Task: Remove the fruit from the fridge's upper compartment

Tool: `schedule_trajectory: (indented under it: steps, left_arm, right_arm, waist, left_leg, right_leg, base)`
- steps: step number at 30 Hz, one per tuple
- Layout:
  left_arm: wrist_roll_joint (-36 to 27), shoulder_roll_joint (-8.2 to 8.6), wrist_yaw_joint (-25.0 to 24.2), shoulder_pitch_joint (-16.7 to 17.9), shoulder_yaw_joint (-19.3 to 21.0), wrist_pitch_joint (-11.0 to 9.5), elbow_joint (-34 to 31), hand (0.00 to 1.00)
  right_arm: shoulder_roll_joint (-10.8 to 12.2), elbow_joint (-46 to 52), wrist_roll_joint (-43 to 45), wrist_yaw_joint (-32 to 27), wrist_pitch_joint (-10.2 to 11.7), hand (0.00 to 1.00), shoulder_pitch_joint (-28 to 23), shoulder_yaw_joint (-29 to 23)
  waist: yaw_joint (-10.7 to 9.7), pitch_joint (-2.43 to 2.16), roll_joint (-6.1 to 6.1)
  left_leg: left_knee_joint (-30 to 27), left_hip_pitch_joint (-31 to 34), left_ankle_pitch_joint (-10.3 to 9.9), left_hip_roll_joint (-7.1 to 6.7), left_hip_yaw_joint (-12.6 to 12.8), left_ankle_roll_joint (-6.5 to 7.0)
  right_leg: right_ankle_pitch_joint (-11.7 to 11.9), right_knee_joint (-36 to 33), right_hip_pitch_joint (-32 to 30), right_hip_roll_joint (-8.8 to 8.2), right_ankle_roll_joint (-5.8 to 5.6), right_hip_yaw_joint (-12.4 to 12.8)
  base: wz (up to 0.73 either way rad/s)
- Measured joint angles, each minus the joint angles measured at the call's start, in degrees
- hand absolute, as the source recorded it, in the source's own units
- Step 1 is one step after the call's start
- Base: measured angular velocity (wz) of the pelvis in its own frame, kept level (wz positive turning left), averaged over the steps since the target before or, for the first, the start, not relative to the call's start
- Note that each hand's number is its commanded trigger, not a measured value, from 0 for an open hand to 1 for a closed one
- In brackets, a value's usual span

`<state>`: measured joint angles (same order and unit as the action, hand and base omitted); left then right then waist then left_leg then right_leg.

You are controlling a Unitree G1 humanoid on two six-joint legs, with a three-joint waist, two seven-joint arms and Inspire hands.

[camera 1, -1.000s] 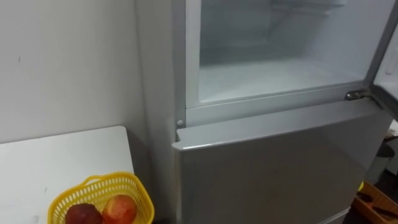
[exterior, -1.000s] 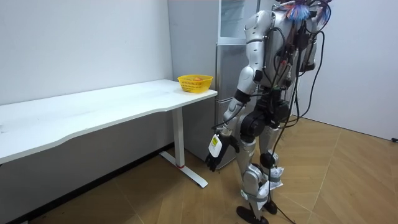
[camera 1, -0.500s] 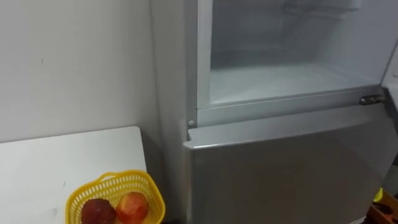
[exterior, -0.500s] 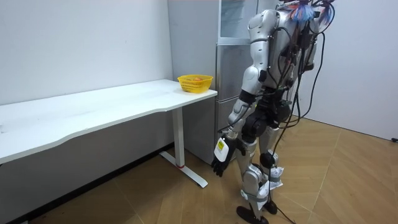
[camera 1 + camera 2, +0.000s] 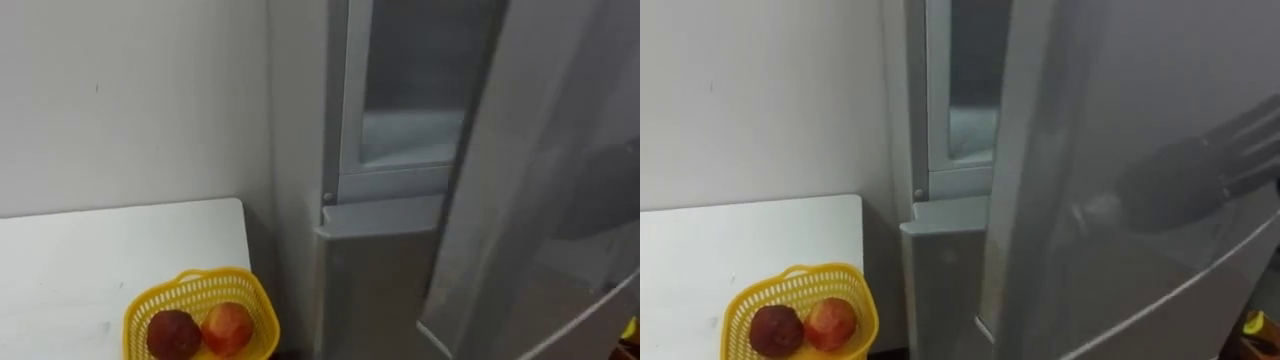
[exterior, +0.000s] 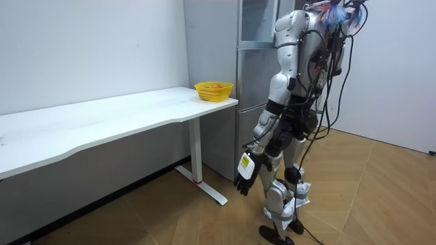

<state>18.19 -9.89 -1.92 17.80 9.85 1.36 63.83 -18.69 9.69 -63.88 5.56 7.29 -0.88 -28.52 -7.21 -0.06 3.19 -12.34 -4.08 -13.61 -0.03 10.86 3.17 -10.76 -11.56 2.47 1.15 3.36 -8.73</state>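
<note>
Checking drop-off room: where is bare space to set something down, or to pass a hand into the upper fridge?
The white table is bare left of the yellow basket and behind it to the wall. The basket, with two fruits, crowds the fridge-side corner. The upper door covers most of the upper compartment, leaving a narrow gap.

Plain white wall [image 6: 88, 47] runs behind a long white counter [image 6: 102, 126] on white legs. Counter's far end sits just beside the grey fridge [image 6: 253, 88]. Floor [image 6: 381, 197]: light wood, herringbone pattern. Second white wall [image 6: 402, 61] on the room view's right. Light even.
</note>
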Motion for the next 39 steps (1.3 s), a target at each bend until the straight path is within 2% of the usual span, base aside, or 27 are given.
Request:
schedule_trajectory:
  steps: [2,7,11,13,19,22,32,39]
  left_arm:
    - [0.01,-0.05,0.0,-0.09,0.05,-0.02,-0.29,0.0]
    - [0.01,-0.66,-0.47,-0.53,0.05,-0.07,-0.74,0.0]
    - [0.0,-0.69,-1.19,-0.4,0.12,-0.02,-0.67,0.0]
    - [-0.11,-0.96,-1.17,-0.24,0.06,-0.01,0.18,0.0]
    - [-0.12,-1.21,-1.16,0.78,0.04,0.41,1.0,0.0]
    - [-0.16,-1.21,-1.28,0.83,0.05,0.79,1.08,0.0]
    - [-0.18,-1.22,-1.75,0.81,-0.02,1.17,1.56,0.0]
    - [-0.43,-1.71,-1.87,0.7,0.12,1.01,1.3,0.0]
  right_arm:
    - [-0.36,0.0,4.55,-0.06,-0.53,0.0,0.43,0.46]
    - [-2.3,-0.07,16.52,-0.93,-1.2,0.0,0.73,2.07]
    - [-2.31,-0.07,22.13,-1.83,-1.48,0.0,0.73,2.46]
    - [-2.31,-0.09,24.49,-3.37,-1.68,0.0,0.73,3.38]
    - [-2.3,-0.48,25.93,-6.28,-2.21,0.0,0.38,3.71]
    - [-2.3,-0.78,25.69,-6.34,-2.37,0.0,0.38,3.85]
    - [-2.3,-0.99,25.99,-6.62,-2.41,0.0,0.39,4.88]
    - [-2.31,-0.84,27.64,-9.46,-2.36,0.0,0.39,5.23]
  waist:
    - [0.06,-0.01,0.27]
    - [1.78,0.03,0.99]
    - [3.18,-0.06,1.48]
    - [3.7,-0.11,2.2]
    - [3.92,-0.04,2.9]
    - [4.55,-0.02,2.86]
    - [4.52,0.02,2.84]
    - [4.33,-0.13,3.11]
  left_leg:
    - [-0.1,0.0,0.0,0.01,0.0,0.0]
    - [-0.05,-0.13,-0.01,0.02,-0.18,-0.01]
    - [0.14,-0.04,-0.01,0.01,-0.36,-0.01]
    - [0.03,0.04,-0.01,0.0,-0.87,-0.01]
    - [-0.95,0.35,0.0,-0.14,-2.45,-0.04]
    - [-1.21,0.31,0.0,-0.13,-2.49,-0.03]
    - [-1.23,-0.53,0.05,-0.23,-2.94,-0.07]
    - [-1.11,-0.47,0.05,-0.31,-2.94,-0.07]
  right_leg:
    - [-0.02,-0.04,0.02,0.0,0.01,0.01]
    - [-0.04,0.01,0.51,-0.02,0.02,-0.32]
    - [-0.04,-0.06,0.48,-0.09,0.03,-0.82]
    - [-0.05,-0.12,0.75,-0.08,0.06,-1.11]
    - [-0.02,-0.04,1.89,-0.29,0.11,-2.57]
    - [-0.02,-0.07,1.9,-0.35,0.12,-2.64]
    - [-0.15,-0.19,2.58,-0.49,0.2,-3.18]
    - [-0.18,-0.14,2.43,-0.58,0.15,-3.2]
  base:
    - [0.0]
    - [0.02]
    - [0.02]
    - [0.09]
    - [0.14]
    - [0.0]
    - [0.01]
    - [0.0]
